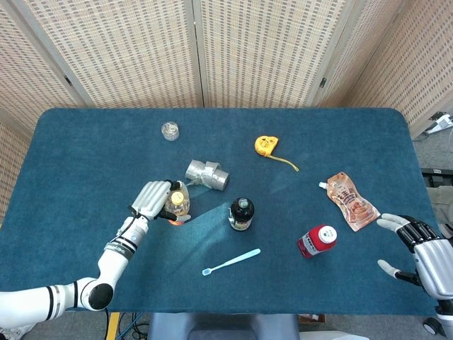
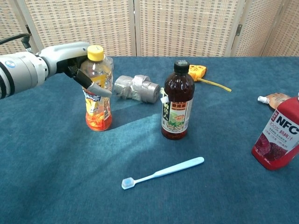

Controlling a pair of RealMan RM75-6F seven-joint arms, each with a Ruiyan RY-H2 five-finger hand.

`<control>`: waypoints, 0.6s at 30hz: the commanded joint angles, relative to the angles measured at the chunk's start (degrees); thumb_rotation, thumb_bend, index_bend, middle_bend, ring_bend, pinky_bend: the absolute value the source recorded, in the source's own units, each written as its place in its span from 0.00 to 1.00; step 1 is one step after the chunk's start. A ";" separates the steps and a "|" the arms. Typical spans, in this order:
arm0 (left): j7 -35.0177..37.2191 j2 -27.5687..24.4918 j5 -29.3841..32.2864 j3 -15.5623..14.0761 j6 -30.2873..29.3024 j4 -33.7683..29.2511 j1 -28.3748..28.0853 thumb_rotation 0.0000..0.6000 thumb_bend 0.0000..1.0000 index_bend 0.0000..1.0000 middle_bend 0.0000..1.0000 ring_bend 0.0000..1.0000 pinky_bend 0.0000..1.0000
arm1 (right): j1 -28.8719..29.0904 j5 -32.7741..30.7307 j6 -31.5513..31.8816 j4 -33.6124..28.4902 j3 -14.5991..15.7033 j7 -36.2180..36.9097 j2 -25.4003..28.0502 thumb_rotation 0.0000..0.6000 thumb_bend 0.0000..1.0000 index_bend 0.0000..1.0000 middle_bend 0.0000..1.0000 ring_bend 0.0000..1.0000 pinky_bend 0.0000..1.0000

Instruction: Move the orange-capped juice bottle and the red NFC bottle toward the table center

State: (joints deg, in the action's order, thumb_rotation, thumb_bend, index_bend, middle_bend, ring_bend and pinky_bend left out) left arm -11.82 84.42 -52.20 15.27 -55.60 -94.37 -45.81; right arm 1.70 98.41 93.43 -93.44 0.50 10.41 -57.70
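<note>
So the left hand [image 2: 77, 65] has its fingers wrapped around the upper part of the clear plastic juice bottle with the orange-yellow cap [image 2: 97, 89], which is standing upright on the dark blue felt-covered table [image 1: 85, 156]. In the head view that bottle sits left of the table's middle, just beside the crumpled silver roll of duct tape [image 1: 207, 174], which lies a bit behind it and to the right. The bottle's lower part has orange liquid and a colourful label.

The red NFC juice bottle with the white cap [image 1: 316, 241] is upright over on the right side of the table, well apart from the left hand. In the chest view it's right at the frame edge with its white "NFC" label facing the camera. The right hand [image 1: 425, 255] hovers at the table's right edge near that red bottle, fingers spread, holding nothing and not touching it.

Between the two task bottles there's a dark brown glass-look bottle with a black cap [image 2: 177, 101], upright, roughly centre table. In front of it lies a light blue toothbrush [image 2: 162, 173], flat. Further back sit a yellow tape measure [image 1: 266, 145] with its tape trailing out, a small clear round container [image 1: 170, 130], and a brown-red spouted drink pouch [image 1: 350, 200] lying flat near the right hand
</note>
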 commanded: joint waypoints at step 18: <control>4.79 -9.39 -1.81 -1.29 0.52 -7.92 4.07 1.00 0.06 0.00 0.08 0.23 0.38 | 0.28 -0.24 -0.77 -0.05 -0.02 -0.96 -0.39 1.00 0.03 0.30 0.25 0.20 0.29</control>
State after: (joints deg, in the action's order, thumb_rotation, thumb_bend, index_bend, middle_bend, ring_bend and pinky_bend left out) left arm -7.73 75.84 -53.23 14.41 -54.70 -101.54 -42.49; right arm 1.98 98.15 92.65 -93.47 0.48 9.51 -58.06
